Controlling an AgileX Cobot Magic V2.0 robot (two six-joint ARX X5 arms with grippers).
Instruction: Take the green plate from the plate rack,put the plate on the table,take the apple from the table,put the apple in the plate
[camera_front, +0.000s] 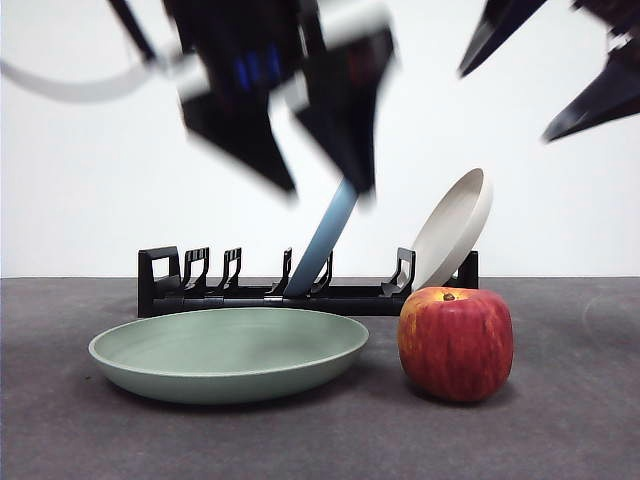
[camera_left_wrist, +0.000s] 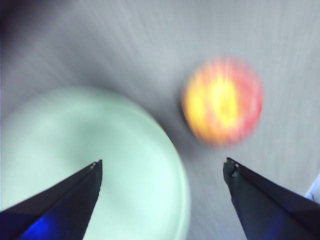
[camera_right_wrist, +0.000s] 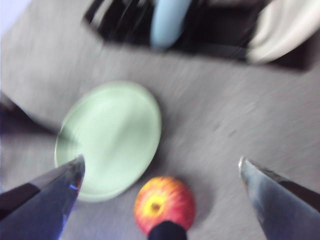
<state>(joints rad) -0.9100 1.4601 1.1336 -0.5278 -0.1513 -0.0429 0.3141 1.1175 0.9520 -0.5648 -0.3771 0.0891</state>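
Note:
The green plate (camera_front: 228, 352) lies flat on the table (camera_front: 570, 430), in front of the plate rack (camera_front: 250, 296). The apple (camera_front: 456, 342) stands upright just to its right, a small gap between them. My left gripper (camera_front: 328, 188) hangs open and empty above the plate's right part, blurred; its wrist view shows its jaws (camera_left_wrist: 162, 162) spread over the plate (camera_left_wrist: 75, 150), with the apple (camera_left_wrist: 222, 102) beyond the rim. My right gripper (camera_front: 505, 105) is open and empty, high at the upper right; its wrist view (camera_right_wrist: 161, 159) looks down on the plate (camera_right_wrist: 110, 135) and the apple (camera_right_wrist: 165, 202).
A blue plate (camera_front: 325, 235) leans in the rack's middle slots and a beige plate (camera_front: 455, 225) leans at its right end. Both show blurred in the right wrist view, blue plate (camera_right_wrist: 167, 20) and beige plate (camera_right_wrist: 285, 25). Bare table lies right of the apple.

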